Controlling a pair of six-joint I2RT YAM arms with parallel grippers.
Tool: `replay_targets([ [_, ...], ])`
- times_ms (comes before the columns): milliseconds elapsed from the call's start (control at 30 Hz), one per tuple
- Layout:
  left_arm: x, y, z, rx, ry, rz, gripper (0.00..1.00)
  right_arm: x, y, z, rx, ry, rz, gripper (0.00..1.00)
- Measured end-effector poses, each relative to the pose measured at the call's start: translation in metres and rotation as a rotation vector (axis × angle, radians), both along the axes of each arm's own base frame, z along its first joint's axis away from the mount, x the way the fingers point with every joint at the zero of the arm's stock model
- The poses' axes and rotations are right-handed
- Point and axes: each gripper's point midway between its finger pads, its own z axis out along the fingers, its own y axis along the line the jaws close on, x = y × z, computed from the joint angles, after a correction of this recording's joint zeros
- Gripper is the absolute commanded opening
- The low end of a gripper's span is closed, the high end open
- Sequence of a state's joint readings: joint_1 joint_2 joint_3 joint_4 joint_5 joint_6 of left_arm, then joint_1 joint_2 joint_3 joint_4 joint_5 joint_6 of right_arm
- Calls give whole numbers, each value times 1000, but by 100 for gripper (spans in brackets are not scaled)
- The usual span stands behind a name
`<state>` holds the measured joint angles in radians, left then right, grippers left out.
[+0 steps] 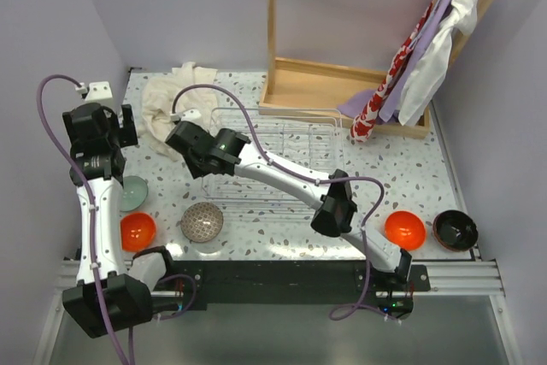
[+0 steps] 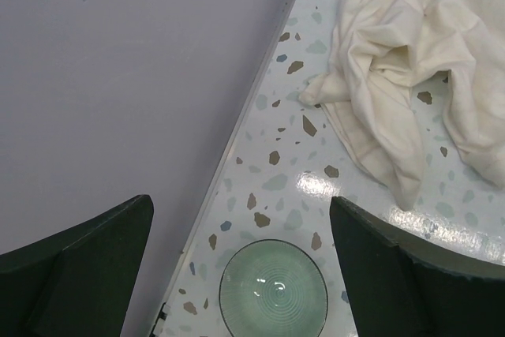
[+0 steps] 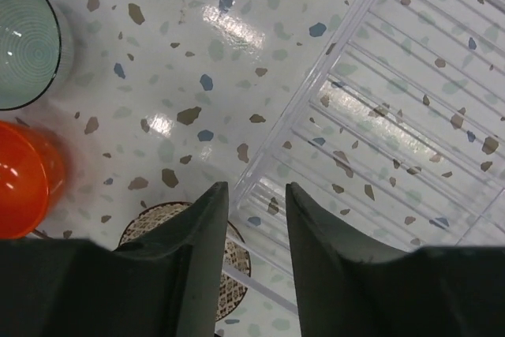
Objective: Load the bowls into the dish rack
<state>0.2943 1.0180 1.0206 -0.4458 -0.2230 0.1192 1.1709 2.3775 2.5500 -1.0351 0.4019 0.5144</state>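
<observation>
The clear dish rack (image 1: pixel 273 156) lies mid-table with no bowl in it. A pale green bowl (image 1: pixel 132 192), an orange bowl (image 1: pixel 138 231) and a finely patterned grey-speckled bowl (image 1: pixel 202 222) sit at the near left. A second orange bowl (image 1: pixel 404 229) and a dark brown bowl (image 1: pixel 455 229) sit at the near right. My left gripper (image 2: pixel 241 203) hangs open and empty high above the green bowl (image 2: pixel 273 290). My right gripper (image 3: pixel 256 189) is open a little and holds nothing. It hovers over the rack's near-left corner (image 3: pixel 260 187), with the patterned bowl (image 3: pixel 146 226) partly hidden behind its fingers.
A crumpled cream cloth (image 1: pixel 171 96) lies at the far left, beside the rack. A wooden tray-like frame (image 1: pixel 342 91) stands behind the rack, with cloths (image 1: pixel 419 49) draped over its right side. Lilac walls close in the table on the left, right and far sides.
</observation>
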Motion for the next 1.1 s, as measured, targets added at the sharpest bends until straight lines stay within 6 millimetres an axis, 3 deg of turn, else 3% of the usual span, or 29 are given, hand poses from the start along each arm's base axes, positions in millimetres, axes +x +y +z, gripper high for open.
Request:
replay_targets([
  [333,-16,-5,-19,-6,72,-9,100,24,2,-15,71,45,-125,48],
  [600,-21,-12,-32,-11,123,-21,99,36,19,-61,64,61,-141,45],
  [700,-21,-15,-33,-12,127,-25,99,38,22,-68,67,61,-144,38],
  [933,-22,-20,-38,-18,143,-34,99,42,19,-71,71,55,-187,4],
  [1100,-22,-22,-41,-27,148,-36,99,43,6,-69,58,40,-255,0],
])
